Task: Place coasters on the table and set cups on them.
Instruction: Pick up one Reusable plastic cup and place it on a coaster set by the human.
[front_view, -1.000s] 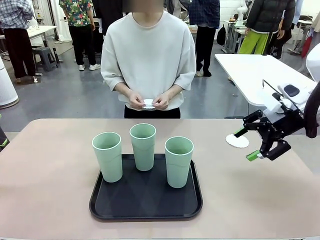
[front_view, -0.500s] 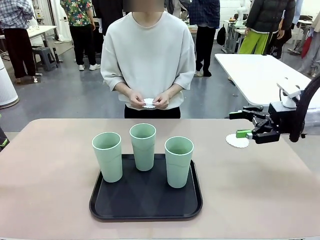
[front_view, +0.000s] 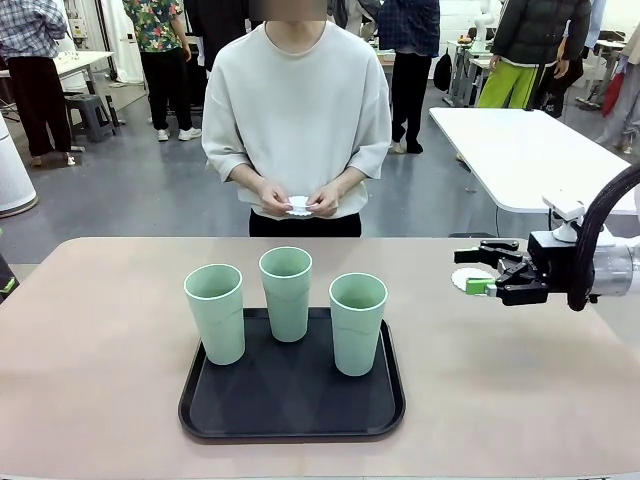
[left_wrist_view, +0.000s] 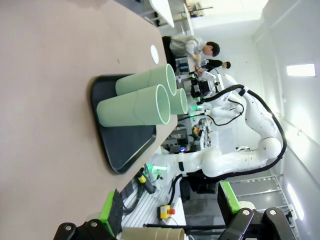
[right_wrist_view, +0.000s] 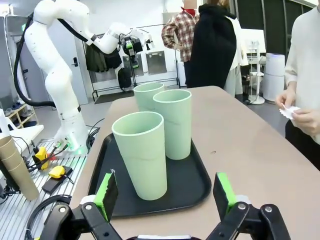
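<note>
Now that my right jaws (front_view: 470, 271) have swung up from a downward tilt to lie level, spread wide and empty at the right of the front view, they point left toward the cups (front_view: 357, 322) on the black tray (front_view: 290, 405) at lower centre. One coaster (front_view: 459, 280) lies flat on the counter (front_view: 100, 350), partly hidden behind their tips, so I judge it placed and a cup next. At upper centre the person's hands (front_view: 270, 198) hold a white piece (front_view: 298, 207). My left jaws (left_wrist_view: 170, 220) stand spread too.

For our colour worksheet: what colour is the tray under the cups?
Black tray, clearest in the front view.
</note>
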